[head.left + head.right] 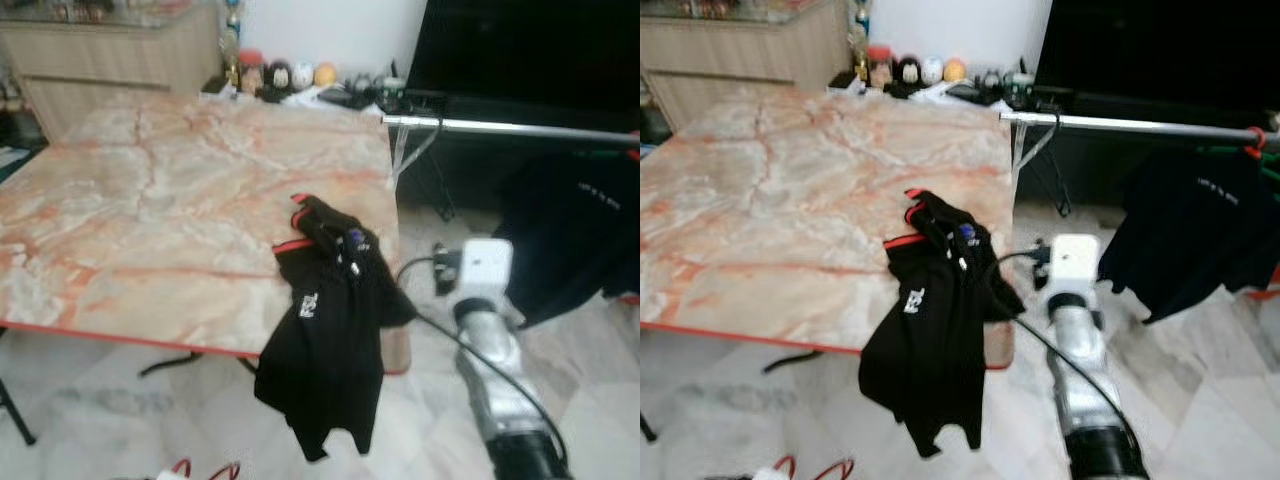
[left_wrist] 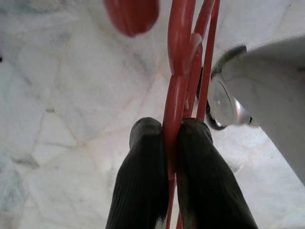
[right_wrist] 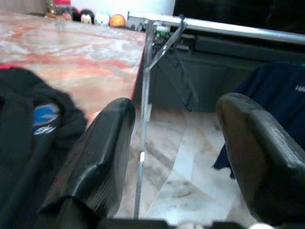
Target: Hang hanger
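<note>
– Where is the thin red plastic hanger point(image 2: 177, 90)?
– At frame centre, clamped between the left gripper's point(image 2: 172, 143) black fingers point(image 2: 143, 167).
– And the right gripper point(image 3: 174, 143)?
– Fingers wide apart, beside the black shirt point(image 1: 330, 340) at the marble table point(image 1: 150, 220) edge.

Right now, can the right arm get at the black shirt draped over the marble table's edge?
Probably yes. The right gripper is open, close beside the black shirt at the marble table corner, with nothing between them.
</note>
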